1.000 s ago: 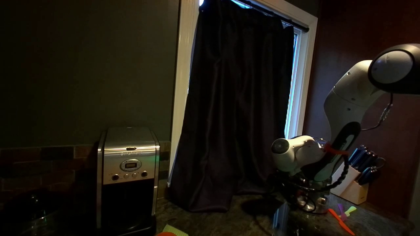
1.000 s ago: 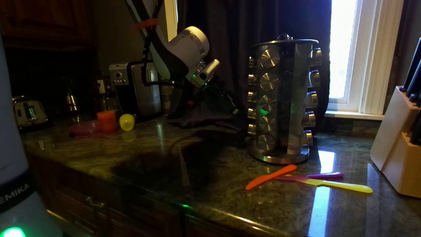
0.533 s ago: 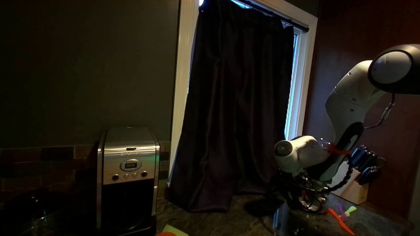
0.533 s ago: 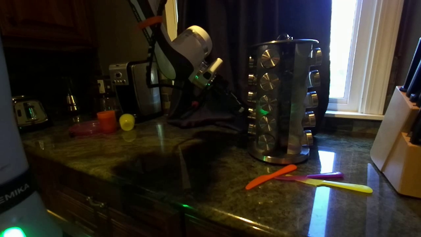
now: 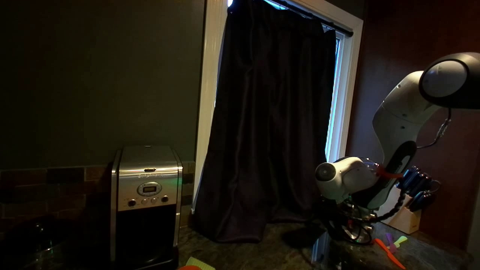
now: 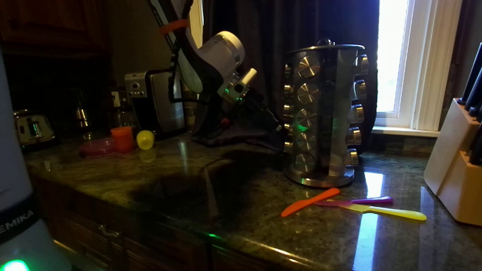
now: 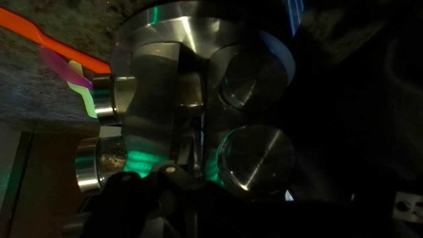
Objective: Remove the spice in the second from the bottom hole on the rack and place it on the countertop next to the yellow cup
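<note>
In an exterior view, take the orange cup (image 6: 122,139) as dial centre. The coffee maker (image 6: 165,101) stands at 2 o'clock, the toaster (image 6: 35,130) at 9, the pink dish (image 6: 97,145) between 8 and 9. An orange knife (image 6: 310,202) points to 2 o'clock. The purple knife (image 6: 363,202) crosses the yellow knife (image 6: 389,212); from the latter, the knife block (image 6: 450,165) is at 2 o'clock. A dark curtain (image 5: 270,123) partly covers the window (image 6: 391,56).
</note>
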Robot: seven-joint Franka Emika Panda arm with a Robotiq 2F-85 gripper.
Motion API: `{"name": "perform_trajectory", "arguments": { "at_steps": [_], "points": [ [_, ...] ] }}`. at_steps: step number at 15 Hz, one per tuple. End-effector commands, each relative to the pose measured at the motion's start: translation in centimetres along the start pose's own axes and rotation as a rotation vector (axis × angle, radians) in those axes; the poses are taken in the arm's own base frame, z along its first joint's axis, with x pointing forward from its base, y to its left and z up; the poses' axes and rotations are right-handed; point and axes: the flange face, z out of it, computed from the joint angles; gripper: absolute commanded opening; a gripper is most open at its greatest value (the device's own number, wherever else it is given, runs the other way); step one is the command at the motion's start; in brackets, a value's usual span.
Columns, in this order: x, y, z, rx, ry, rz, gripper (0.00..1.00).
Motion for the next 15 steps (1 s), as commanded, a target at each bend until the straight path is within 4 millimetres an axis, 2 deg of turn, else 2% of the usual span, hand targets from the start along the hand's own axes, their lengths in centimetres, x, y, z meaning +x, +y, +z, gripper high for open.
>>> {"name": "perform_trajectory", "arguments": {
  "at_steps": [1,3,4,6,8,15],
  "points": [
    [-0.41,0.33,0.59,-0.044,0.007,0.011,0.87],
    [-0.32,0.43,0.66,-0.061,0.013,0.022,0.78],
    [-0.25,0.49,0.64,-0.072,0.018,0.026,0.68],
    [-0.2,0.43,0.56,-0.078,0.019,0.033,0.61],
    [-0.21,0.4,0.64,-0.087,0.024,0.04,0.64],
    [-0.43,0.04,0.29,-0.078,0.023,0.04,0.48]
  ]
}}
